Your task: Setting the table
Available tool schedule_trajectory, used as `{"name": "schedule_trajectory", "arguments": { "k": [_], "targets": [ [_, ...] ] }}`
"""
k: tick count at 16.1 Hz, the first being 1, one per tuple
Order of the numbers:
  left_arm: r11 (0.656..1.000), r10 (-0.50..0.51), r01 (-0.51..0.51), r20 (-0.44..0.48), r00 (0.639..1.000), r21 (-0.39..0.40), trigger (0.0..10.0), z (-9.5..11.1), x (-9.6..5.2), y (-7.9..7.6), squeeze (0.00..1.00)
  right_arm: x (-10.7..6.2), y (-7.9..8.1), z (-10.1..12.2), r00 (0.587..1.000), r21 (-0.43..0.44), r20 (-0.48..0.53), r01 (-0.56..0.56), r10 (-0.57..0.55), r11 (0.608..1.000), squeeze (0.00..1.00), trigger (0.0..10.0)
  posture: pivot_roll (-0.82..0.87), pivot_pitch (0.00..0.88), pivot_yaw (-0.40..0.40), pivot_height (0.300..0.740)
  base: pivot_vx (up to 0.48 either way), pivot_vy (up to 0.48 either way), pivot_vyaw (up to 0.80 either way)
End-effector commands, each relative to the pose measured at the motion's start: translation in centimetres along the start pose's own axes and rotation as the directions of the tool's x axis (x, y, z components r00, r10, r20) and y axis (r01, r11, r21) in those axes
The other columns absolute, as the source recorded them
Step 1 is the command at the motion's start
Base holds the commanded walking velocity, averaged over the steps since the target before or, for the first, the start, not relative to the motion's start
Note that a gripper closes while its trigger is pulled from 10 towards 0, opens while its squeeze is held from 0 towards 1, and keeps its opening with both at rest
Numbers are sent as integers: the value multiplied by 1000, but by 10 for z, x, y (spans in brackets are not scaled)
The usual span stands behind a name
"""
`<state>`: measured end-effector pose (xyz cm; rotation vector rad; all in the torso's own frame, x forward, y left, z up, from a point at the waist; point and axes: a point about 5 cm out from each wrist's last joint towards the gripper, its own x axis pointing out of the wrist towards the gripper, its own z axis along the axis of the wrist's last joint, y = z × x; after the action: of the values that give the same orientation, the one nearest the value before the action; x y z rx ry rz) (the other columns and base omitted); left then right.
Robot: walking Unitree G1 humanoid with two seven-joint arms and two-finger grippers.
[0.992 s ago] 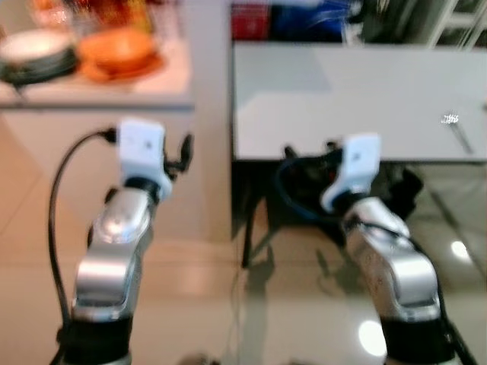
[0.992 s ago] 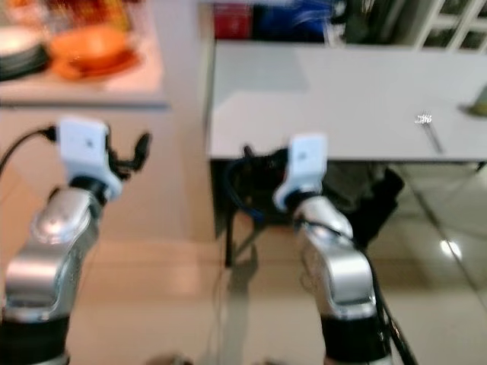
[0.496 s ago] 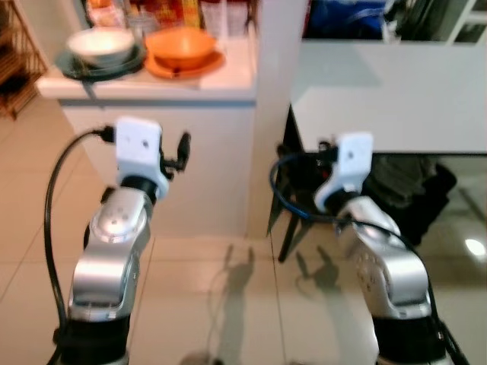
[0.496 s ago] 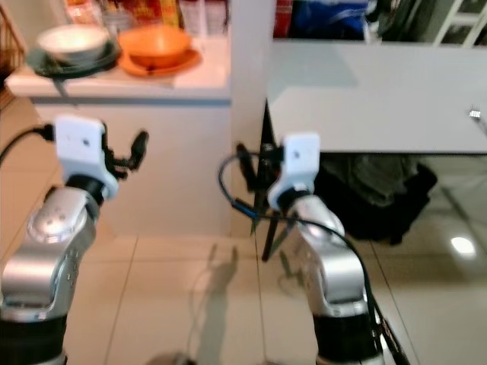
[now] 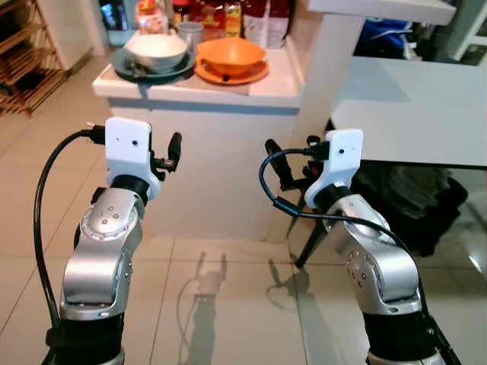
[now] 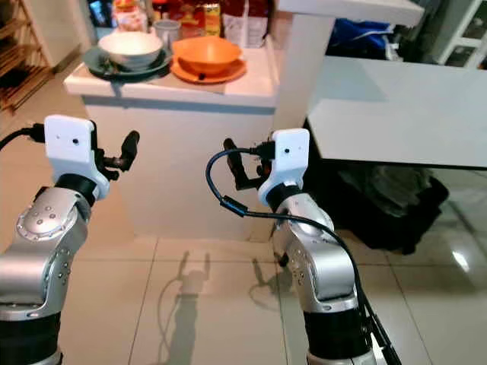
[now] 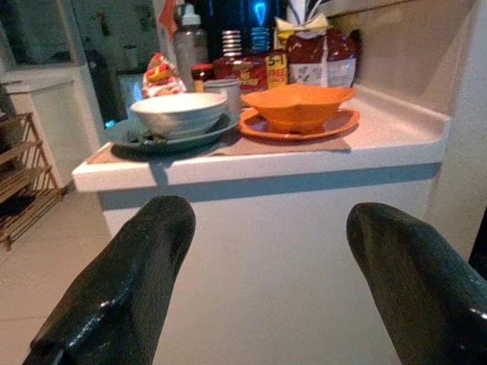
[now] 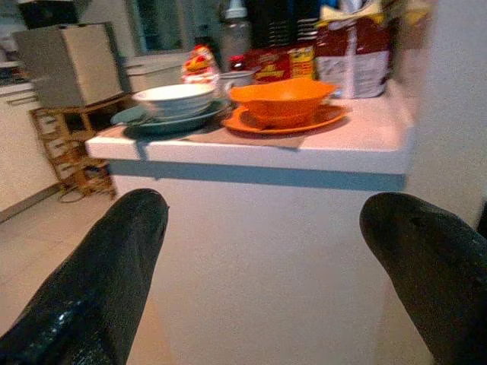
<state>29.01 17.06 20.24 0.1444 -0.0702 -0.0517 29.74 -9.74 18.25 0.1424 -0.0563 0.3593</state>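
An orange bowl (image 5: 230, 53) sits on an orange plate (image 5: 228, 75) on a white counter (image 5: 205, 93) straight ahead. Left of it, a white bowl (image 5: 156, 51) rests on a dark teal plate (image 5: 125, 65), with a grey cup (image 5: 190, 32) behind. The white dining table (image 5: 411, 106) stretches off to the right. Both grippers are raised at chest height, short of the counter's front. The left gripper (image 7: 266, 220) is open and holds nothing. The right gripper (image 8: 266, 209) is open too, fingers wide apart, also with nothing in it.
Bottles and food packets (image 5: 228, 15) line the back of the counter. A white pillar (image 5: 327, 61) stands between counter and table. Dark bags (image 5: 415, 198) lie under the table. A wooden rack (image 5: 30, 53) is at far left. Tiled floor (image 5: 228, 304) lies between me and the counter.
The view has swung left: the counter with the dishes now lies in front of me and the table has slid to the right. The arms keep their pose.
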Motion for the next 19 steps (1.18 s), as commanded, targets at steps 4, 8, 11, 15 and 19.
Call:
{"name": "schedule_trajectory", "arguments": {
  "k": [4, 8, 11, 15, 19],
  "targets": [
    [1000, -16, 16, 15, 1000, 5, 10000, 6, 1, -4, 0, 3, -13, 10, 998, -29, 39, 54, -53, 998, 0, 10000, 10, 0, -25, 740, 358, 0, 489],
    [1000, -18, 18, 13, 1000, 4, 10000, 5, 0, -5, 0, 4, -15, 11, 998, -40, 38, 54, -52, 998, 0, 10000, 11, 0, -28, 740, 357, 0, 211],
    [1000, -13, 13, 16, 1000, 6, 10000, 6, 0, -3, 0, 5, -13, 12, 999, -43, 41, 34, -32, 998, 0, 10000, 12, 0, -29, 740, 358, 0, 0],
    [1000, -23, 23, 16, 1000, 8, 10000, 6, 0, -5, 0, 7, -13, 14, 998, -26, 54, 36, -35, 999, 0, 10000, 13, 0, -30, 740, 354, 0, 0],
    [1000, -24, 24, 16, 1000, 12, 10000, 6, 0, -4, 0, 8, -18, 20, 996, -7, 78, 50, -49, 999, 0, 10000, 13, 0, -28, 740, 355, 0, 0]
  ]
}}
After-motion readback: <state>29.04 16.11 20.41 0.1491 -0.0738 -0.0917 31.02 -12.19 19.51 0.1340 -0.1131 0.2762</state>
